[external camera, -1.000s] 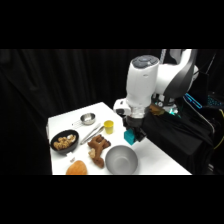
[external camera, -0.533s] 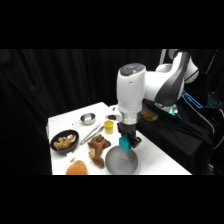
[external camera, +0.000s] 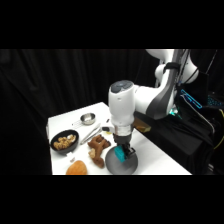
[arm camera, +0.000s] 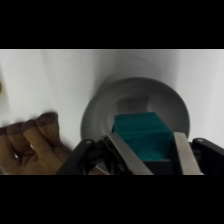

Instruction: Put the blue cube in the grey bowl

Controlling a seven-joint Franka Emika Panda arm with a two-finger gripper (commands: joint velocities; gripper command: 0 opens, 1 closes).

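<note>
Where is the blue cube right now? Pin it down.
The blue cube sits between the gripper's jaws, directly over the grey bowl, with the brown toy beside the bowl.

The blue cube (arm camera: 142, 136) sits between the pincer (arm camera: 150, 152) fingers, directly above the grey bowl (external camera: 121, 164) at the worktop's (external camera: 155, 156) near edge; a brown toy (external camera: 98, 148) lies just left of the bowl
</note>
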